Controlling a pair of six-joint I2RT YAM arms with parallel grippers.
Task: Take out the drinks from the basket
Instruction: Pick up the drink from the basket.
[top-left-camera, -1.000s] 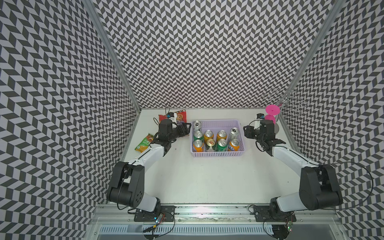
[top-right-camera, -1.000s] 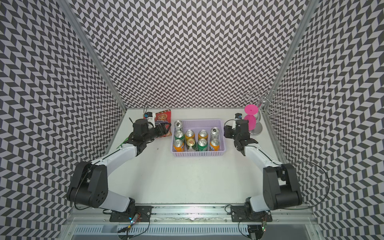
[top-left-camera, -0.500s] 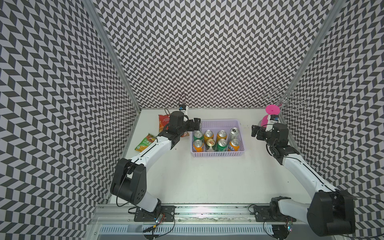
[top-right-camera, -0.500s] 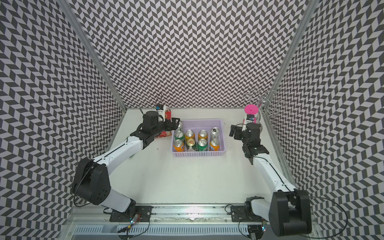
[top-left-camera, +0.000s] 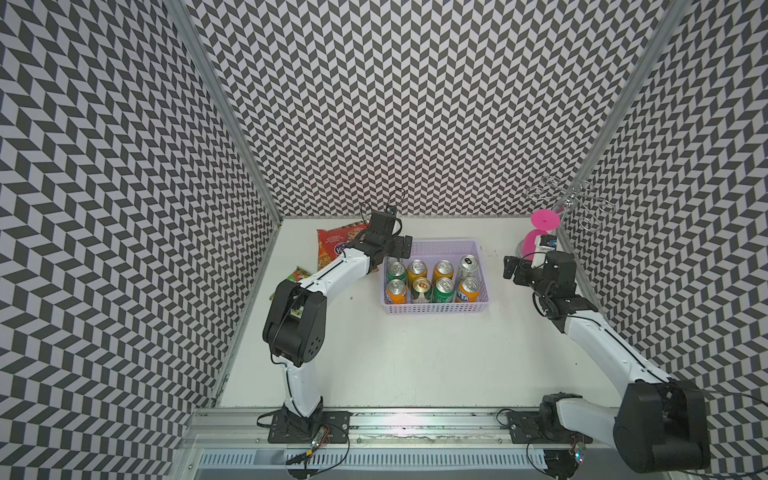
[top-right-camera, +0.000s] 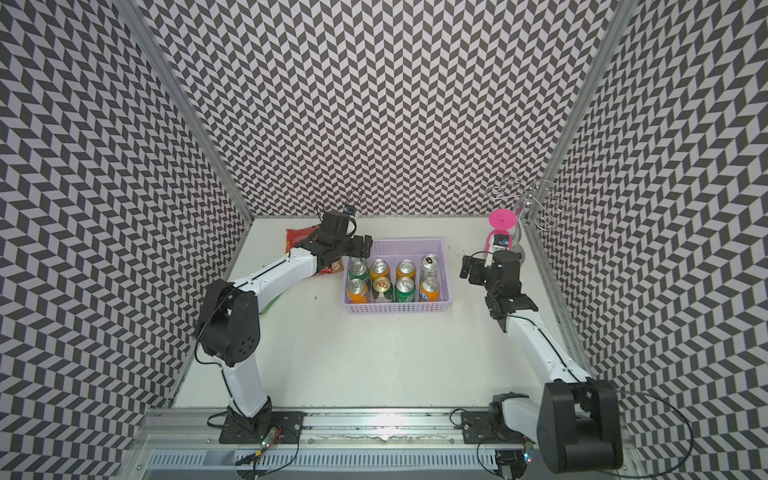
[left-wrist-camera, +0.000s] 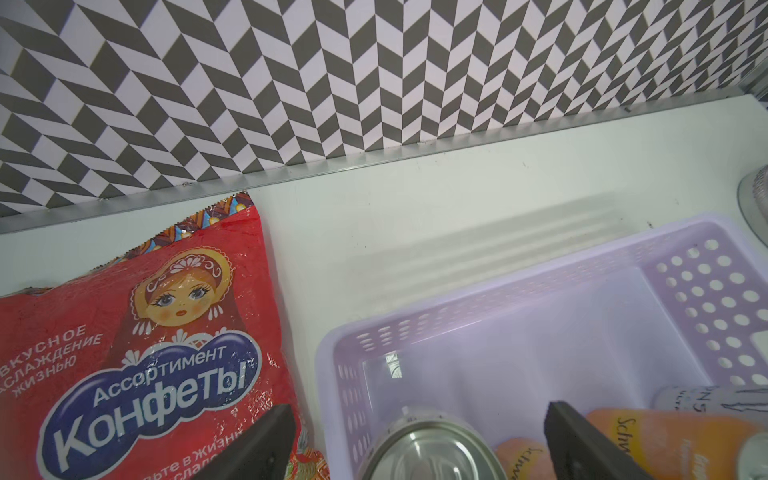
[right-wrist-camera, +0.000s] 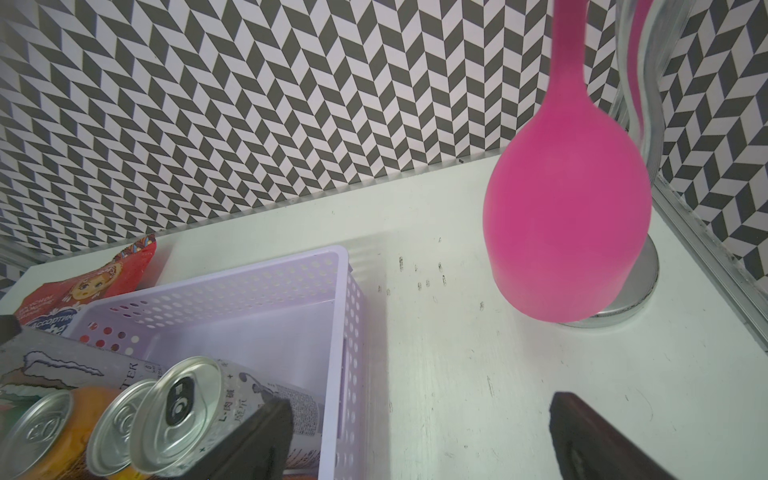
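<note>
Top views, both, with wrist views where noted; entries run left to right.

Green snack bag (top-left-camera: 300, 274): flat on the table (top-left-camera: 415, 365) by the left wall, partly hidden behind the left arm. Not task stock.

Red sweets bag (top-left-camera: 336, 245): far left, just beside the basket, with a strip of table between them in the left wrist view.

Left gripper (top-left-camera: 392, 253): jaws spread wide, holding nothing, poised over the basket's far left corner. The left wrist view shows a silver can top below and between the fingers (left-wrist-camera: 266, 440) (which can it is, I cannot tell).

Basket (top-left-camera: 434, 309): lavender, perforated, mid-table toward the far side. Thin plastic, likely light enough to slide or lift with a snagged can.

Cans (top-left-camera: 443, 269): nine countable, all upright inside the basket in two rows of four plus a silver one behind them in the far left corner, packed close; none is out yet. Judged stiff but thin-walled, smooth and rather slippery, with some weight if full. Best hold: from above, fingers across the body just under the rim. Take the far row first, since the basket floor beyond it is mostly bare and gives finger room.

Right gripper (top-left-camera: 511, 270): jaws wide, empty, over bare table just right of the basket.

Pink goblet (top-left-camera: 544, 217): bowl down by the wire rack (top-left-camera: 569, 199), far right corner. Not task stock; close to the right arm.
</note>
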